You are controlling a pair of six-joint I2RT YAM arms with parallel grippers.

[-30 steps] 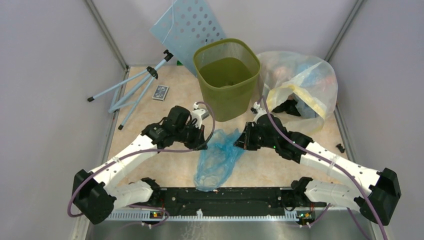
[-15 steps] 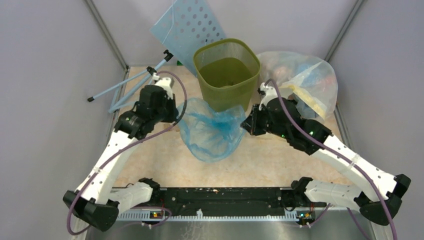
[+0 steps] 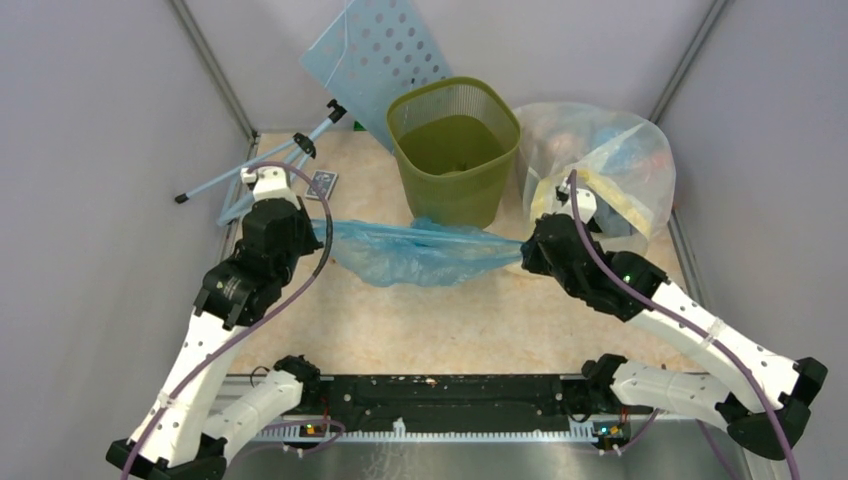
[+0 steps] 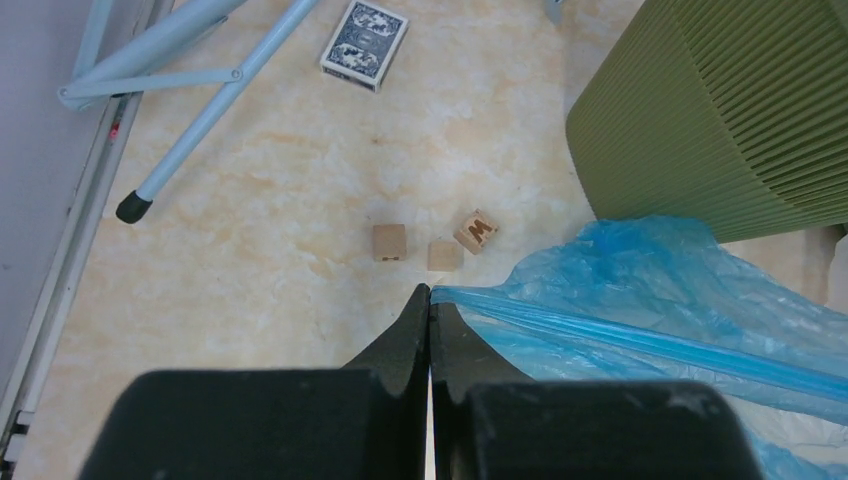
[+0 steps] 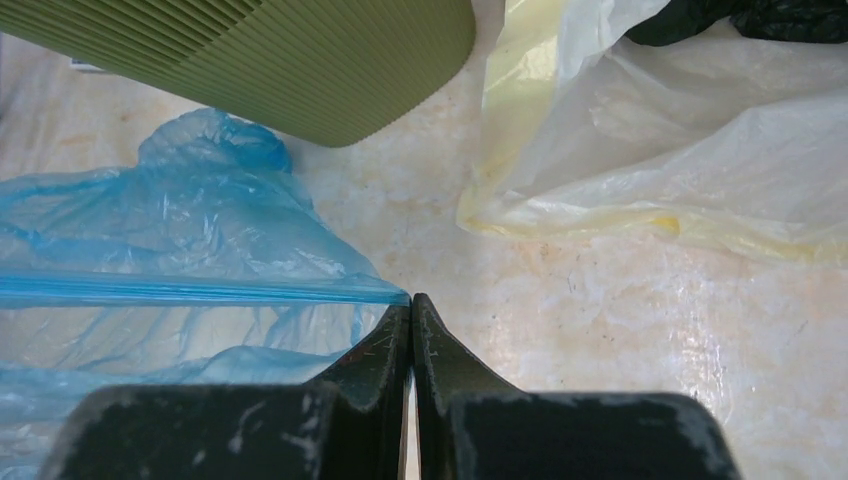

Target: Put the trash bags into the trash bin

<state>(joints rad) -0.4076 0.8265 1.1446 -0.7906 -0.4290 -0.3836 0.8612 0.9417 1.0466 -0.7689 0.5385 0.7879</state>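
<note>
top view: the light-blue trash bag (image 3: 420, 252) is shown pulled into a band from left to right over the bench (image 3: 450, 330). one end is held at the left arm (image 3: 262, 240), the other at the right arm (image 3: 585, 275). its long axis runs left to right, across the near side of the trash bin (image 3: 450, 200). the bin's open mouth lies just beyond the band, a little right of its middle, so the right arm is judged slightly nearer to it. whether the sagging middle touches the bench cannot be told. a large clear bag (image 3: 610, 160) of coloured items is seen right of the bin.

left wrist view: the left jaws are seen clenched, with the bag's corner pinched at their tips. the bag (image 4: 680, 300) runs away to the right, and the bin wall (image 4: 720, 110) stands at far right. three small wooden blocks (image 4: 390, 242) lie just beyond the tips.

right wrist view: the right jaws are seen clenched on the bag's hem. the bag (image 5: 180, 240) spreads to the left, with the bin (image 5: 280, 50) at far left and the clear bag (image 5: 680, 150) at far right.
</note>
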